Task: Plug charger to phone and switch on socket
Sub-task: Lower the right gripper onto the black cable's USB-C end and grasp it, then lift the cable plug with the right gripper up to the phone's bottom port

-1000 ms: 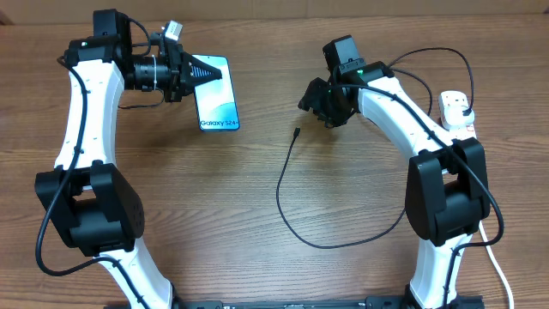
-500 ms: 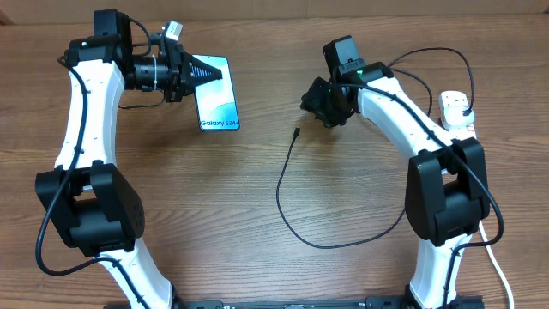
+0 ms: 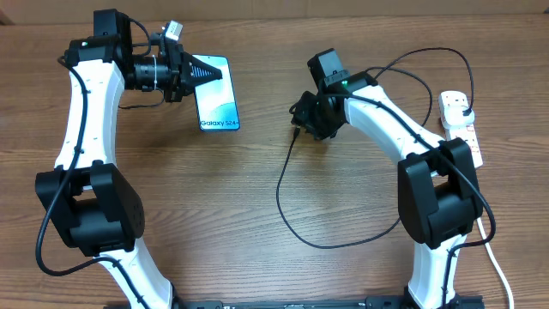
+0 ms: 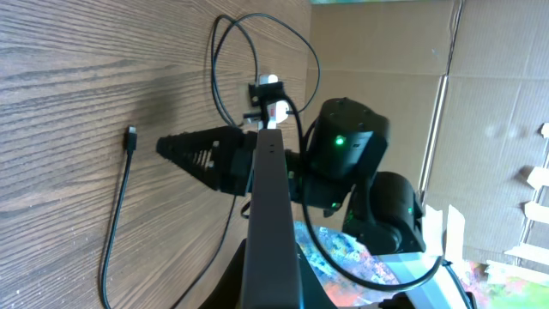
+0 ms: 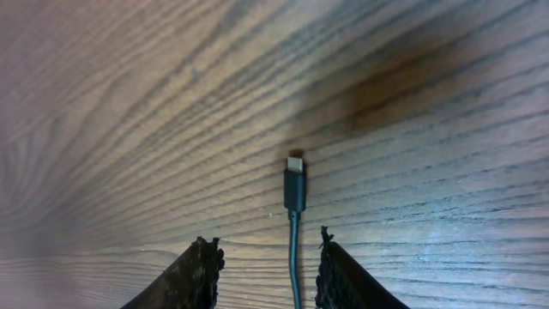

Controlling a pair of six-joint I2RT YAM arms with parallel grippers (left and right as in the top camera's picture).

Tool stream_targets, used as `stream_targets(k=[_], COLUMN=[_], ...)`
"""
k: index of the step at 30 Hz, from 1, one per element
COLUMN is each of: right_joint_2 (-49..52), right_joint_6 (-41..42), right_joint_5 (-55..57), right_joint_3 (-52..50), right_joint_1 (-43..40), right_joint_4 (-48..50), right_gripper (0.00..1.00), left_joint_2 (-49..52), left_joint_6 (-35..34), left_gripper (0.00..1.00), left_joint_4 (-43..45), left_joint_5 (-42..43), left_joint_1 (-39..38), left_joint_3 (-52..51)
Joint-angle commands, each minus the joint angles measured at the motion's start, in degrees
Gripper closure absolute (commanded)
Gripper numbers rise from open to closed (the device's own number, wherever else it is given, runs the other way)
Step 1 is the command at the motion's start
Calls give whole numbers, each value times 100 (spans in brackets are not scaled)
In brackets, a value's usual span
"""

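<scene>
overhead: right claw [image 3: 303, 121] hanging released just beside charger tip [image 3: 295, 133], far nearer than left claw [image 3: 204, 75] | left wrist: left claw grasping phone [image 4: 270, 215] edge-on | right wrist: charger tip lying just ahead between fingers [image 5: 199, 270], cable axis running along reach

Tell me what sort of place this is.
Probably a robot test bench in a lab or storeroom, not a home: two robot arms at a wood-grain table, cardboard sheets behind, a phone and power strip set out.

From the left wrist, the phone [image 4: 271, 223] shows edge-on, screen hidden.
</scene>
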Motion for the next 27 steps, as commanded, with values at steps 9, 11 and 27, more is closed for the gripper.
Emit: stream_targets(k=[9, 11, 27], right_joint_2=[166, 188, 474], right_joint_6=[153, 170, 234], right_joint_5=[-31, -57, -151], right_joint_3=[-466, -531, -590], right_joint_1=[203, 210, 328], right_joint_4=[444, 540, 896], right_gripper=[61, 61, 66], left_joint_2=[-122, -122, -122], left_joint_6=[79, 76, 55], left_gripper=[96, 96, 95], left_joint_4=[-20, -20, -22], left_joint_5=[164, 164, 164], left_joint_1=[-39, -39, -48], left_joint_3=[68, 68, 68])
